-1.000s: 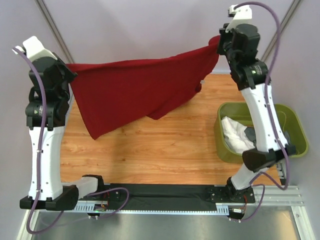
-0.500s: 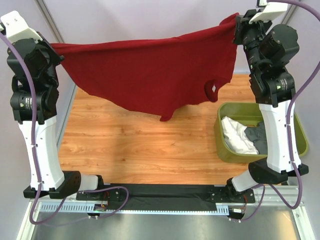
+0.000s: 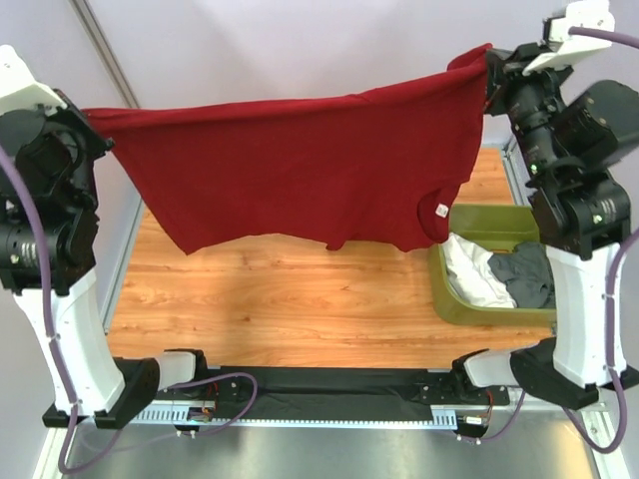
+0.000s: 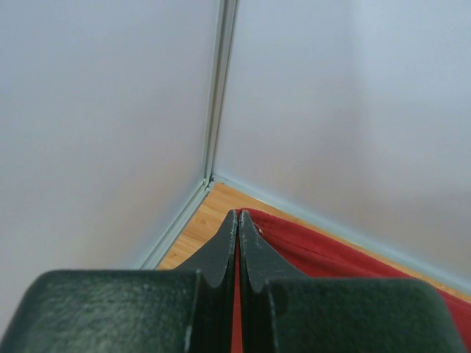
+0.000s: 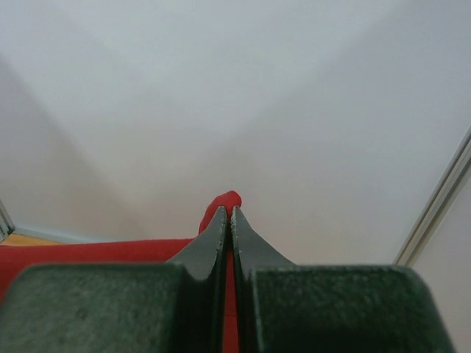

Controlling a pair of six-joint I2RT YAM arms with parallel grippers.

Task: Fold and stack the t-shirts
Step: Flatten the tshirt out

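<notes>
Left claw (image 4: 237, 215) and right claw (image 5: 229, 212) are each pinched tight on an edge of the red shirt (image 3: 300, 170); the wrist views show a sliver of red cloth between the closed fingers. Only the top view shows the whole shirt stretched between them, hanging above the worktop (image 3: 280, 299). Its white label (image 3: 438, 210) sits low on the right, over the tub (image 3: 469, 311) holding the white shirt (image 3: 467, 274) and grey shirt (image 3: 527, 274).

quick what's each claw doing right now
left claw: closed, pinching one end of the dark red t-shirt
right claw: closed, pinching the other end of the same shirt, which hangs spread between them
</notes>
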